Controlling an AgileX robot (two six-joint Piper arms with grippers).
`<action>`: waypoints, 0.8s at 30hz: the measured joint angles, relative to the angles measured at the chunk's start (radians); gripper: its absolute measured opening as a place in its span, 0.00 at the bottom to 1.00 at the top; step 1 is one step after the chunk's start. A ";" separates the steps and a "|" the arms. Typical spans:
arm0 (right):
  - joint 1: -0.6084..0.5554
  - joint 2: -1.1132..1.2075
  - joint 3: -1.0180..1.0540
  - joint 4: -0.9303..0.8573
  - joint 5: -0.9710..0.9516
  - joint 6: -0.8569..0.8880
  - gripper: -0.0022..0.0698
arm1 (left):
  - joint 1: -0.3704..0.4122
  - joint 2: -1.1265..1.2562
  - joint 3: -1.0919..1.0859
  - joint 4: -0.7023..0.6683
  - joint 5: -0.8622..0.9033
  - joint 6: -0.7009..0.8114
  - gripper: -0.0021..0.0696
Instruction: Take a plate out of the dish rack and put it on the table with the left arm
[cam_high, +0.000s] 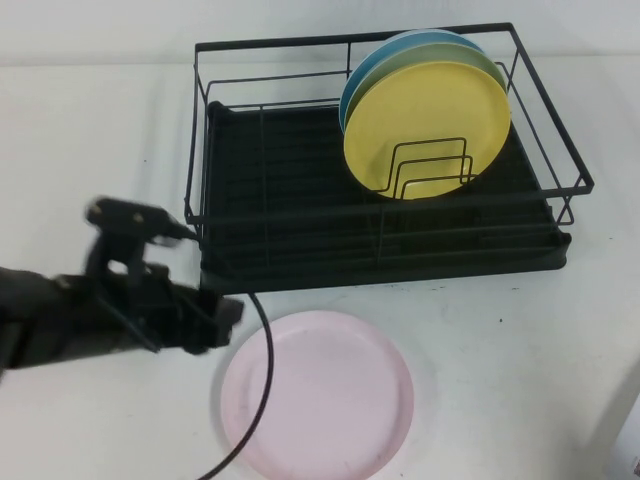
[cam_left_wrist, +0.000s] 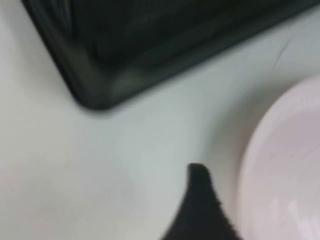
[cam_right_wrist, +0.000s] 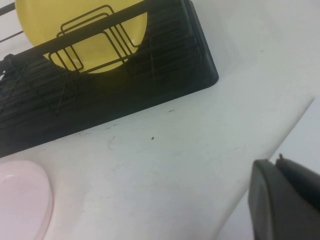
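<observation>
Left end effector (cam_high: 222, 318): low over the tabletop (cam_high: 90, 130), holding nothing; whether its fingers are spread or closed cannot be told. One dark fingertip (cam_left_wrist: 200, 200) shows in the left wrist view, just beside the plate's rim.
Plate (cam_high: 317, 393): pink, lying flat on the tabletop, immediately right of the left end effector, apart from it. A black cable (cam_high: 262, 385) crosses its left edge.
Rack (cam_high: 270, 215): black wire on a black tray, just beyond the left end effector and the plate. Contents: yellow plate (cam_high: 425, 125) upright at front against wire dividers (cam_high: 430, 168); green plate (cam_high: 470, 55) and blue plate (cam_high: 430, 38) stacked behind it. Remainder of rack bare.
Right end effector (cam_right_wrist: 285, 205): one dark part at the tabletop's right edge, well apart from the rack; fingers shut.
</observation>
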 joint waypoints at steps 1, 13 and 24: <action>0.000 0.000 0.000 0.000 0.000 0.000 0.00 | 0.000 -0.054 0.000 0.040 0.009 -0.032 0.55; 0.000 0.000 0.000 0.007 0.000 0.000 0.00 | 0.000 -0.614 0.002 0.564 0.249 -0.478 0.03; 0.000 0.000 0.000 0.009 0.000 0.000 0.00 | 0.000 -0.837 0.002 0.852 0.691 -0.577 0.03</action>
